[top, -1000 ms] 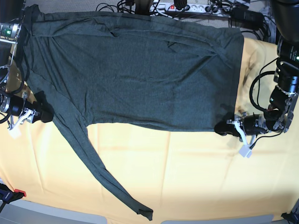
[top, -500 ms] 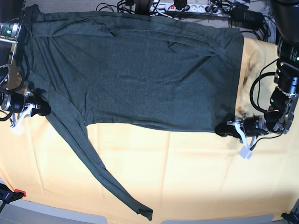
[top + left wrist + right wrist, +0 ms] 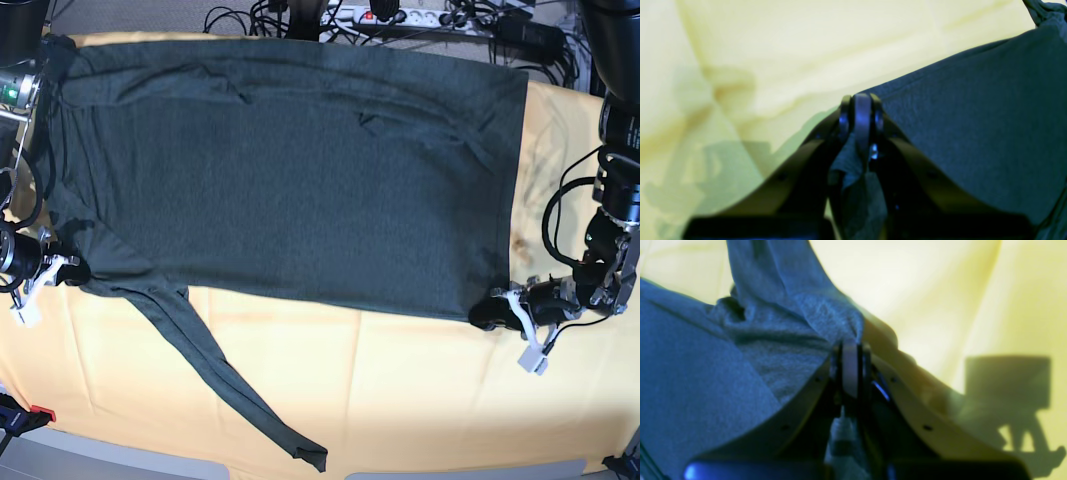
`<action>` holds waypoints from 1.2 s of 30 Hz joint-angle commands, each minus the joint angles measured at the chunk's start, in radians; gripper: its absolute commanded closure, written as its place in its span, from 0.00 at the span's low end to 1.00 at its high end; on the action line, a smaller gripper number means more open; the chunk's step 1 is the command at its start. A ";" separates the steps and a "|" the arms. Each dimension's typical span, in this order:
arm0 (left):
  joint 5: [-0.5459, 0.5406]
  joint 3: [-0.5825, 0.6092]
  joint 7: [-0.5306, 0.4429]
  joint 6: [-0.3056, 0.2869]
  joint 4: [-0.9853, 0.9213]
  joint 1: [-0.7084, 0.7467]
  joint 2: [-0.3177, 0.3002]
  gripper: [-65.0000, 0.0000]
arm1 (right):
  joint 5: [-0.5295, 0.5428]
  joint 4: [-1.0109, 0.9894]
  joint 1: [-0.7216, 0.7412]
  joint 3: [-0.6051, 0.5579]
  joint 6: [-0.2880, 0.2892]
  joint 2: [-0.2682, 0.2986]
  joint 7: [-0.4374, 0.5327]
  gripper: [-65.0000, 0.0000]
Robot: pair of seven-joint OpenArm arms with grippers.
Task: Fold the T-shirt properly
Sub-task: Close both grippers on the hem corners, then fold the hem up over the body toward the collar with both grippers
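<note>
Base view: T-shirt (image 3: 290, 170) spread flat on yellow tablecloth (image 3: 400, 390), one side already folded in. Left claw (image 3: 492, 312) clamped on hem corner, cloth bunched between its jaws. Right claw (image 3: 72, 270) pinching shoulder; loose sleeve (image 3: 230, 385) trails below it. Rest of the folding remains.

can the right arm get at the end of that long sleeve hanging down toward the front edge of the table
Probably not yet: the right claw is shut on the T-shirt at the shoulder. The sleeve cuff lies uncovered on the tablecloth, so letting go first would free the way.
</note>
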 commanded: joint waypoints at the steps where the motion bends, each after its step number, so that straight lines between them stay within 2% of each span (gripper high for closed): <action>1: 0.003 -0.009 -0.037 -0.006 0.011 -0.042 -0.015 1.00 | -0.002 0.013 0.033 0.006 0.002 0.028 0.032 1.00; 8: 0.115 -0.009 -0.154 -0.006 0.011 -0.042 -0.015 1.00 | -0.027 0.013 0.050 0.006 0.002 0.028 0.048 1.00; 14: 0.222 -0.009 -0.245 -0.006 0.011 -0.042 -0.003 1.00 | -0.117 0.013 0.059 0.006 0.002 0.028 0.134 1.00; 18: 0.299 -0.009 -0.297 -0.006 0.011 -0.042 0.019 1.00 | -0.134 0.013 0.061 0.006 0.002 0.028 0.153 1.00; 23: 0.299 -0.008 -0.294 -0.006 0.011 -0.044 0.034 1.00 | -0.133 0.013 0.061 0.006 0.002 0.029 0.147 1.00; 28: 0.257 -0.009 -0.274 -0.006 0.016 -0.050 0.032 1.00 | -0.104 0.013 0.060 0.005 0.002 0.031 0.101 1.00; 33: 0.107 -0.009 -0.142 -0.006 0.045 -0.049 0.032 1.00 | -0.088 0.025 0.059 0.006 0.002 0.031 0.093 1.00; 36: 0.082 -0.009 -0.068 -0.006 0.100 -0.049 0.032 1.00 | -0.088 0.073 0.035 0.005 0.002 0.031 0.092 1.00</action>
